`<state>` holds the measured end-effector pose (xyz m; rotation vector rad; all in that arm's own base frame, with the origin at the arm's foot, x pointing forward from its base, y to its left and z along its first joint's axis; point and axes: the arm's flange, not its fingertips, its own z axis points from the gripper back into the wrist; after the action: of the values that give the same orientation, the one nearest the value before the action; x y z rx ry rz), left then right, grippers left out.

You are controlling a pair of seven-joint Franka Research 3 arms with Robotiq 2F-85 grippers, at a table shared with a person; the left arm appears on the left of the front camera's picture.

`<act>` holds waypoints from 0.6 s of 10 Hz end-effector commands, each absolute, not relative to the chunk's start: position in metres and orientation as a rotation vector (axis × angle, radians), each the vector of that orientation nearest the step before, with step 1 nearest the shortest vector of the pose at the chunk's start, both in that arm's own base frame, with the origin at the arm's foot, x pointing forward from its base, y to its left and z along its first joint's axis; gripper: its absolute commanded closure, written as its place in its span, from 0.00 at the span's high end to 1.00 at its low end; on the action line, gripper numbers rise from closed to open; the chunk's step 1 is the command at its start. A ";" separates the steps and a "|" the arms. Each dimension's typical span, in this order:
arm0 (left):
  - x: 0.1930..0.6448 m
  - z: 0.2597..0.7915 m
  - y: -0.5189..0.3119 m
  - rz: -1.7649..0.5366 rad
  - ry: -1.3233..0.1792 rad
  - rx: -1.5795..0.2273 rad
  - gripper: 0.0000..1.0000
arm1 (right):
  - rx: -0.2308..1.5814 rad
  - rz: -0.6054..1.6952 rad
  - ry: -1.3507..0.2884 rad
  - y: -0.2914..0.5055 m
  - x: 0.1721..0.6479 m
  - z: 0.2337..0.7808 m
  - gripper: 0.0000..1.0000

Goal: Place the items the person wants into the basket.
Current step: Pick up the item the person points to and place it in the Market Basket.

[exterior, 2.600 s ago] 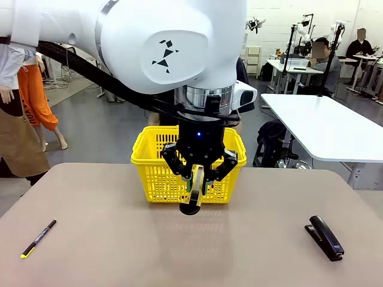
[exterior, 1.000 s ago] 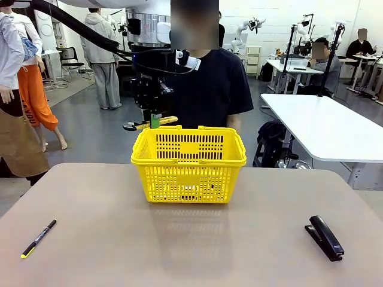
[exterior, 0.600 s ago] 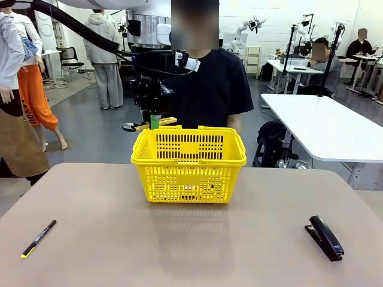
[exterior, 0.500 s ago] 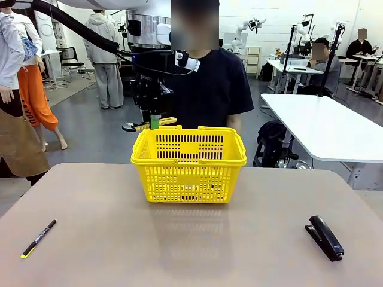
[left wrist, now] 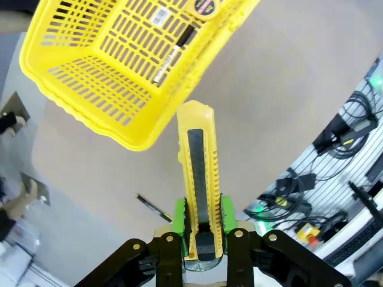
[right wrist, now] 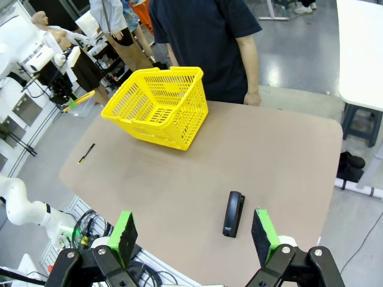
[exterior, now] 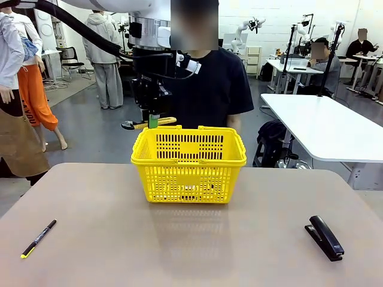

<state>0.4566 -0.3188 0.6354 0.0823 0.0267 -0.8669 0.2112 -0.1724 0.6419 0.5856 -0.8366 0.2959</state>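
— Was the way into the basket (exterior: pixel 188 162) free?
— Its top stood open, though the person (exterior: pixel 209 89) stood close behind the far rim.
— And the tabletop (exterior: pixel 191 239)?
— Wide and bare between the pen (exterior: pixel 38 238) and the stapler (exterior: pixel 324 237).

You have a bright yellow basket (exterior: pixel 188 164) with slotted lattice sides ahead of the left gripper (left wrist: pixel 202 224), whose black fingers carry green pads (left wrist: pixel 179 216). Between those pads sits a yellow utility knife (left wrist: pixel 198 185) with a black centre strip. In the basket lie a white marker (left wrist: pixel 170 54) with black cap and a yellow tape measure (left wrist: pixel 203 6) (pinkish label). The table (exterior: pixel 90 251) is beige; the stapler (exterior: pixel 325 237) is black.
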 end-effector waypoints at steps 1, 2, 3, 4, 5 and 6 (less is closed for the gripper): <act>0.499 0.636 -0.334 -1.046 0.048 0.205 0.27 | 0.573 0.278 -0.819 -0.172 0.212 0.644 1.00; 0.516 0.633 -0.335 -1.113 0.076 0.225 0.27 | 0.573 0.278 -0.819 -0.172 0.212 0.644 1.00; 0.534 0.629 -0.333 -1.164 0.116 0.181 0.27 | 0.573 0.278 -0.819 -0.172 0.212 0.644 1.00; 0.551 0.624 -0.333 -1.191 0.137 0.125 0.27 | 0.573 0.278 -0.819 -0.172 0.212 0.644 1.00; 0.568 0.616 -0.331 -1.193 0.123 0.083 0.27 | 0.573 0.278 -0.819 -0.172 0.212 0.644 1.00; 0.579 0.604 -0.327 -1.210 0.102 0.033 0.27 | 0.573 0.278 -0.819 -0.172 0.212 0.644 1.00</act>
<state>0.5609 -0.3225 0.5923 0.0985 0.1045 -1.1949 0.2112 -0.1724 0.6421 0.5858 -0.8371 0.2964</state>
